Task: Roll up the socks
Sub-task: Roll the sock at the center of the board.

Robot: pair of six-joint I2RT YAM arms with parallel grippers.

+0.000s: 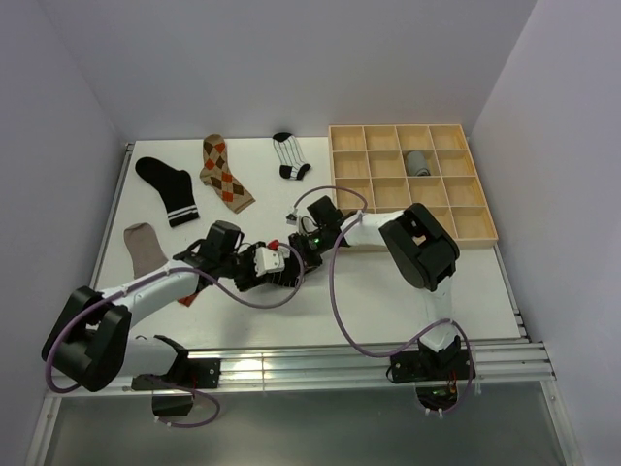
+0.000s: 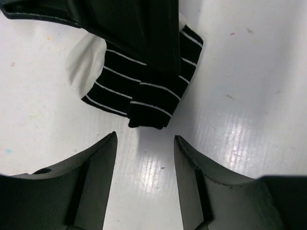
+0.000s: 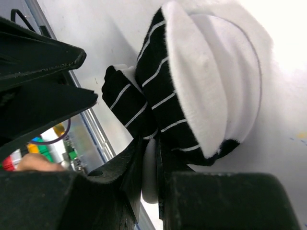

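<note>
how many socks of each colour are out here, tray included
black sock with white bands: 1
argyle sock: 1
taupe sock: 1
grey sock, rolled in the wooden tray: 1
black-and-white striped: 2, far striped sock and near striped sock
total: 6

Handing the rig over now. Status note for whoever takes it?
Left gripper: open, empty, fingers just short of the black striped sock.
Right gripper: shut on that sock, which looks partly bundled.
Done: one grey roll in the tray.
Left: finish this roll. The black banded sock, argyle sock, white striped sock and taupe sock lie flat, unrolled.
</note>
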